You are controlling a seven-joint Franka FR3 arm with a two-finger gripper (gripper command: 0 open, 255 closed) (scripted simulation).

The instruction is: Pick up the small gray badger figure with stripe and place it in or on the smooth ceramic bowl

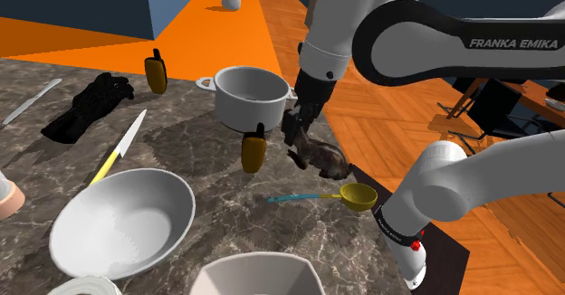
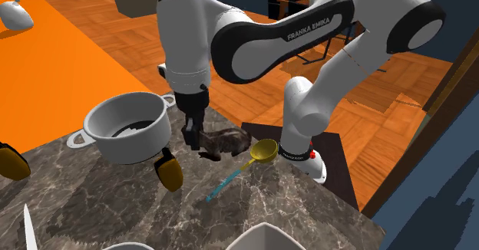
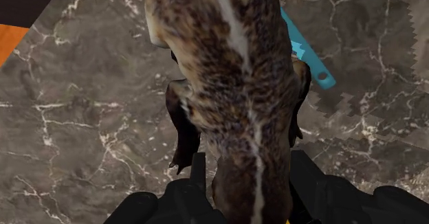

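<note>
1. Currently the gripper [image 1: 295, 147] points down over the counter [image 1: 226, 207], close to the edge nearest the stand.
2. Jaw state: partly closed, the gap set by the width of the badger figure [image 3: 234, 85]. In the wrist view, one black finger [image 3: 199, 171] lies against each side of the figure's head end, so the jaws clasp it.
3. Badger figure [image 1: 328, 160]: mottled grey-brown, with a pale stripe along its back. It lies lengthwise away from the fingers, low over the marble. Whether its feet touch the counter cannot be told.
4. White bowl [image 1: 109, 234]: upright and well apart from the figure, towards the counter's opposite side.
5. Grey two-handled pot [image 1: 249, 99]: upright, just beyond the gripper.
6. Measuring spoon [image 1: 317, 196]: yellow cup, blue handle, flat on the counter just beside the figure. Its handle [image 3: 306, 51] passes close to the figure's far end.
7. Brown bottle [image 1: 253, 151]: upright, between the pot and the bowl, near the gripper.
</note>
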